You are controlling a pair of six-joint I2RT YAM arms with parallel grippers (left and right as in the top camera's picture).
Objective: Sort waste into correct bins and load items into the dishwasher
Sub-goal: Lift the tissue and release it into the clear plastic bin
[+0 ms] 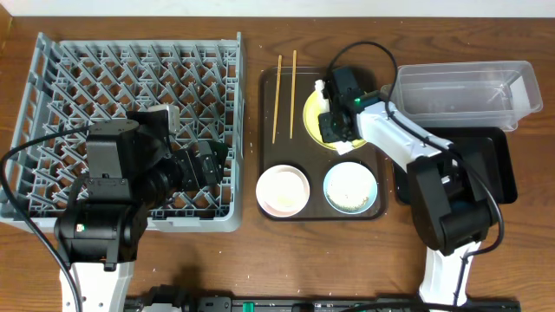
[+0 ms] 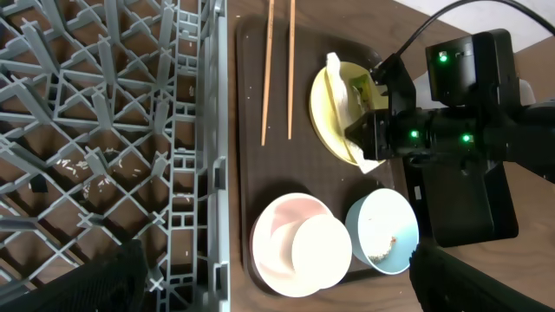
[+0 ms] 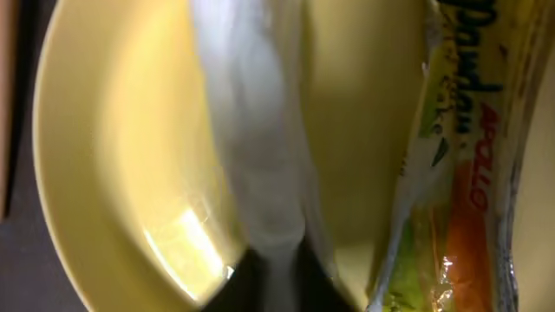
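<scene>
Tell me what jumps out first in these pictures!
The huge grey-blue dish rack fills the left side. Right of it, on a brown tray, a bright yellow plate holds white paper and a green wrapper, with the right end effector right over it.

Our overhead looks straight down at the whole table (image 1: 260, 260). Left wrist cam looks down across the rack (image 2: 104, 130) edge and tray (image 2: 247, 87); right wrist's super close on the yellow plate (image 3: 113, 156), which all three share.

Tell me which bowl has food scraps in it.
The light blue bowl, right of the white bowl: whitish scraps lie in it.
</scene>
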